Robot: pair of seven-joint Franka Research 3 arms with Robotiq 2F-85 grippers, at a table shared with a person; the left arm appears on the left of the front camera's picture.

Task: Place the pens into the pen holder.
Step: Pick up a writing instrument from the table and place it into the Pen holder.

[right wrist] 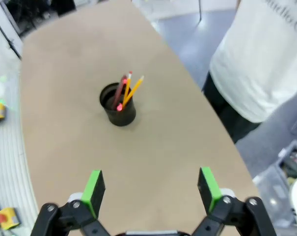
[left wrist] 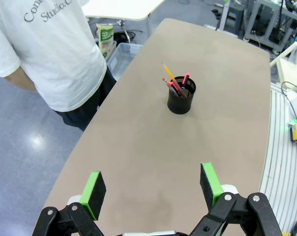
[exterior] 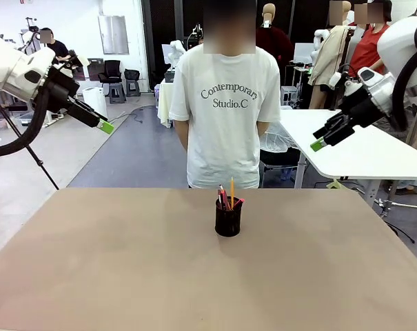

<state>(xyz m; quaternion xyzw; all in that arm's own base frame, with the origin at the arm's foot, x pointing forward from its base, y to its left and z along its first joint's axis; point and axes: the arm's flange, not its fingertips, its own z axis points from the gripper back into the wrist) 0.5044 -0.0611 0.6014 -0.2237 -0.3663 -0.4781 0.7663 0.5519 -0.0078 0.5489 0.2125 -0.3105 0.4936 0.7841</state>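
The black mesh pen holder (exterior: 228, 219) stands upright near the far middle of the table, and the pens (exterior: 227, 197) stick out of its top: a yellow-orange pencil, a black pen with a pink-red end and a reddish-brown one. The left wrist view shows the pen holder (left wrist: 181, 98) with the pens (left wrist: 174, 83) well ahead of my left gripper (left wrist: 153, 187), which is open and empty. My left gripper (exterior: 106, 127) hangs high at the left. My right gripper (exterior: 318, 144) hangs high at the right, open and empty, far from the pen holder (right wrist: 118, 104) and the pens (right wrist: 127, 90).
A person in a white T-shirt (exterior: 224, 110) stands at the table's far edge, just behind the holder, arms back. The brown table (exterior: 125, 269) spreads wide around the holder. A white table (exterior: 360, 148) stands behind at the right.
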